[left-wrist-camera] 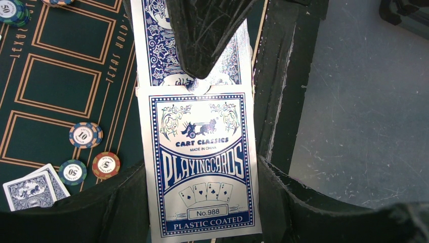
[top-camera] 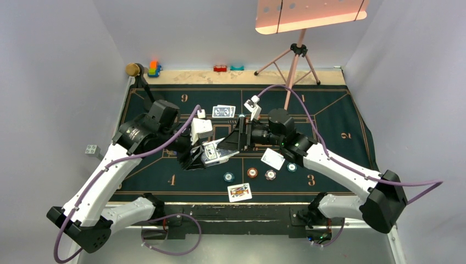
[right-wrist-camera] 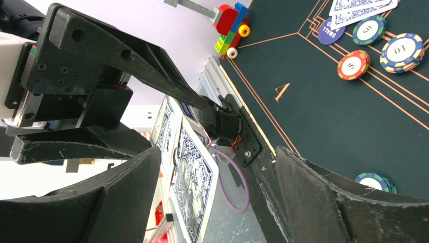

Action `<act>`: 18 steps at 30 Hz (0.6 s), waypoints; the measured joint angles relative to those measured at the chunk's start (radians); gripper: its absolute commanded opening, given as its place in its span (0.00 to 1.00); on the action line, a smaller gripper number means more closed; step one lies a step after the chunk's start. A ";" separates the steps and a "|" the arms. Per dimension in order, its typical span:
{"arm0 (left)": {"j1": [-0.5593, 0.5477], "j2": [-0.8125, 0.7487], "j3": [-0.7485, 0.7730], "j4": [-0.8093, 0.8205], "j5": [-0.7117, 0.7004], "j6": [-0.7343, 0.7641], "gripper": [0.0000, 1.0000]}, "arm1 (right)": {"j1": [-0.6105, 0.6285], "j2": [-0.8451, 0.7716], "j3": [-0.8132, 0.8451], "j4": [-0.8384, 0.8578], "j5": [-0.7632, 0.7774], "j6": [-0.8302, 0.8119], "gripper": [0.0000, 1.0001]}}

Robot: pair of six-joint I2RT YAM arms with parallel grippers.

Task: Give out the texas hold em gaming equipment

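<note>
While the left tool (top-camera: 204, 157) is clamped on a playing-card box (top-camera: 211, 153) above the middle of the green felt surface (top-camera: 335, 113), the right tool (top-camera: 228, 144) faces it from the right. This looks arranged so that one arm steadies the box as the other draws cards for dealing. Four round chips (top-camera: 252, 172) sit in a row nearer the arms. A face-up card (top-camera: 239, 191) lies closest to the arms, and a face-down pair (top-camera: 223, 111) lies farther away.

Left wrist view: the glossy white and blue box, printed "Cart Classics Playing Cards", lies flat between the left tool's scuffed black fingers, touching both. Above its thumb notch a blue-patterned card back (left-wrist-camera: 152, 50) sticks out, and one pointed black finger (left-wrist-camera: 202, 35) of the right tool overlaps it. Striped chips rest on the felt to the left.

Right wrist view: the right tool's two broad fingers (right-wrist-camera: 116, 202) stand apart, closed on nothing. The box is seen at a slant between them, and I cannot tell whether either finger touches it. Beyond, gold lines cross the matte felt, and a dark-blue small-blind button (right-wrist-camera: 331, 31) lies beside more chips.
</note>
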 measured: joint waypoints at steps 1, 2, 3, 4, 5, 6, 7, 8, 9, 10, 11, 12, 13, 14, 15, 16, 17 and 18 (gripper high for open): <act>0.000 0.000 0.000 0.000 0.000 0.000 0.00 | 0.000 0.000 -0.002 0.006 0.004 0.003 0.78; 0.000 0.000 0.000 0.000 0.000 0.000 0.00 | 0.000 0.000 -0.005 0.011 0.006 0.007 0.74; 0.000 0.000 0.000 0.000 0.000 0.000 0.00 | 0.000 0.000 -0.006 0.013 0.006 0.012 0.72; 0.000 0.000 0.000 0.000 0.000 0.000 0.00 | 0.000 0.000 -0.006 0.013 0.007 0.015 0.71; 0.000 0.000 0.000 0.000 0.000 0.000 0.00 | 0.000 0.000 -0.006 0.013 0.007 0.018 0.70; 0.000 0.000 0.000 0.000 0.000 0.000 0.00 | 0.000 0.000 -0.006 0.012 0.007 0.020 0.69; 0.000 0.000 0.000 0.000 0.000 0.000 0.00 | 0.000 0.000 -0.006 0.011 0.007 0.021 0.69; 0.000 0.000 0.000 0.000 0.000 0.000 0.00 | 0.000 0.000 -0.006 0.011 0.007 0.021 0.68; 0.000 0.000 0.000 0.000 0.000 0.000 0.00 | 0.000 0.000 -0.006 0.011 0.007 0.022 0.67; 0.000 0.000 0.000 0.000 0.000 0.000 0.00 | 0.000 0.000 -0.006 0.011 0.008 0.022 0.66; 0.000 0.000 0.000 0.000 0.000 0.000 0.00 | 0.000 -0.001 -0.006 0.010 0.011 0.021 0.64; 0.000 0.000 0.000 0.000 0.000 0.000 0.00 | 0.000 -0.002 -0.006 0.006 0.016 0.021 0.63; 0.000 0.000 0.000 0.000 0.000 0.000 0.00 | 0.000 -0.005 -0.006 0.000 0.024 0.020 0.62; 0.000 0.000 0.000 -0.001 0.000 0.000 0.00 | 0.000 -0.010 -0.006 -0.011 0.032 0.019 0.61; 0.000 0.000 0.000 -0.001 0.000 0.000 0.00 | 0.000 -0.017 -0.006 -0.021 0.036 0.018 0.61; 0.000 0.000 0.000 -0.001 0.000 0.000 0.00 | -0.001 -0.024 -0.006 -0.032 0.041 0.017 0.60; 0.000 0.000 0.000 0.000 0.000 0.000 0.00 | -0.001 -0.031 -0.006 -0.040 0.044 0.016 0.60; 0.000 0.000 0.000 0.000 0.000 0.000 0.00 | -0.001 -0.039 -0.006 -0.050 0.053 0.013 0.60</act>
